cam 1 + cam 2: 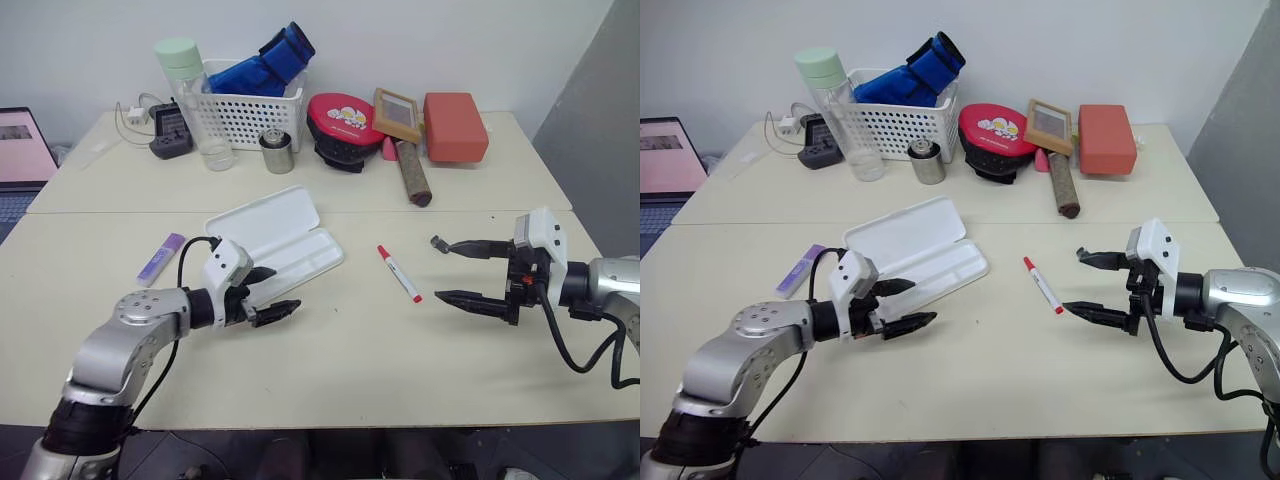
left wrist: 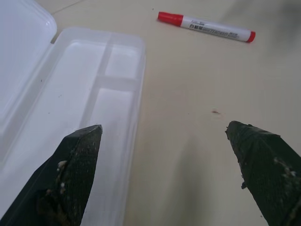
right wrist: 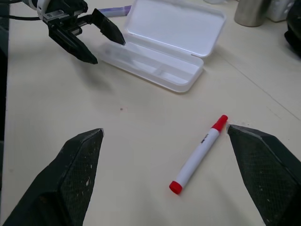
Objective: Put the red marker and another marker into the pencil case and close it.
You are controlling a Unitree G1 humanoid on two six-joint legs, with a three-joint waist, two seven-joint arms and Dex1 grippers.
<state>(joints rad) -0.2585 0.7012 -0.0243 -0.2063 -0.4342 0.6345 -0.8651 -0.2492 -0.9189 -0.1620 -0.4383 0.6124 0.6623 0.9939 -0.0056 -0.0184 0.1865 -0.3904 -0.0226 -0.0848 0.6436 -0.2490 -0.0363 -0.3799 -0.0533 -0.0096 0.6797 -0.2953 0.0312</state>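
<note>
From the head views, nothing has gone in yet: the pencil case (image 1: 285,243) lies open on the table (image 1: 330,360), lid folded back, its tray empty. The red marker (image 1: 399,273) lies loose on the tabletop between the case and the right gripper (image 1: 462,272), whose jaws stand wide apart with nothing in them. The purple marker (image 1: 160,258) lies on the far side of the case, to the robot's left, well apart from the red one. The left gripper (image 1: 268,293) hovers at the near edge of the case, spread wide and empty too. In the left wrist view, the bare grooved tray is just ahead, with the red marker beyond. In the right wrist view, the red marker lies between the open fingers (image 3: 70,174), not yet touched. So both pickups, both placements and the closing are all left to do.
</note>
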